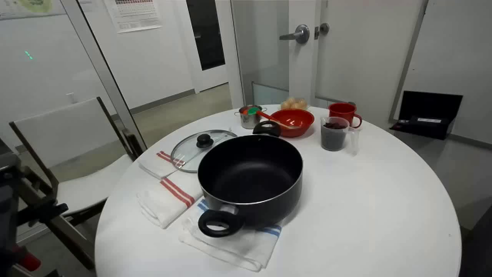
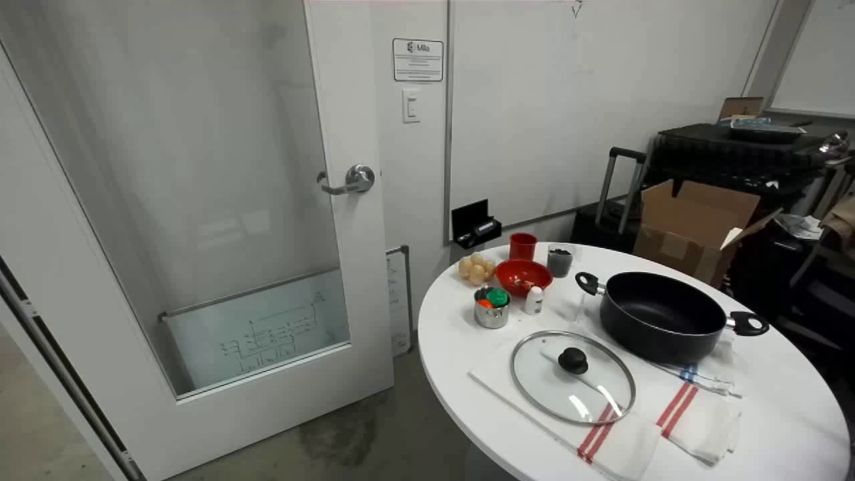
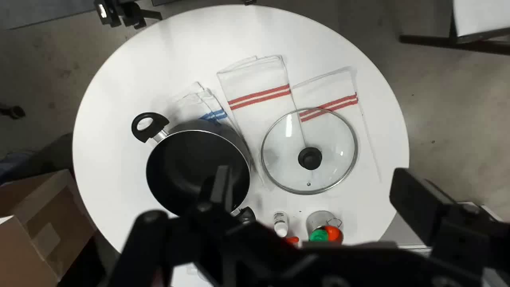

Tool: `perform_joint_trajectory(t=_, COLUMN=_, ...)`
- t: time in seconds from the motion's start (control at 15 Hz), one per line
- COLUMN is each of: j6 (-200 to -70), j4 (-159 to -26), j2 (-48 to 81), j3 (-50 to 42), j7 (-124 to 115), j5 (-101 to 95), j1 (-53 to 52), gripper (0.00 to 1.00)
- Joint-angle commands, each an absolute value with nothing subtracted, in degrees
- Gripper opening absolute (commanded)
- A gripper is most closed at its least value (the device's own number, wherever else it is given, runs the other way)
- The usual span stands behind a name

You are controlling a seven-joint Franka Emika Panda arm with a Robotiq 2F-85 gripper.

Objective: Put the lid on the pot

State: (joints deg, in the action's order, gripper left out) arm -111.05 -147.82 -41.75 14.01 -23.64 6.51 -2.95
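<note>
The lid is round clear glass with a metal rim and black knob. It lies knob up, partly over the striped towels, beside the pot, in both exterior views and the wrist view. The wide black pot stands uncovered and empty, with two loop handles, in both exterior views and the wrist view. My gripper shows only in the wrist view. Its fingers are wide apart with nothing between them, high above the table. One finger covers part of the pot in that view.
Red-striped towels and a blue-striped towel lie under and around the lid and pot. A small metal pot, white bottle, red bowl, red mug, measuring cup and eggs stand nearby.
</note>
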Motion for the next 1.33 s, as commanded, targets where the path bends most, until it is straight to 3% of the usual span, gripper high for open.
perform_joint_trajectory(t=0.0, j6=-110.92, j4=-147.71, j2=-41.7, j3=13.84, j7=-23.74, j5=6.36, j1=-3.13, gripper=1.0)
perform_joint_trajectory(t=0.67, j6=-112.46, j4=-146.45, j2=-37.05, j3=13.12, j7=-19.74, j5=5.58, j1=-3.5, gripper=1.0)
perform_joint_trajectory(t=1.27, j6=-124.68, j4=-141.34, j2=-15.38, j3=8.52, j7=-3.18, j5=6.38, j1=-5.26, gripper=1.0)
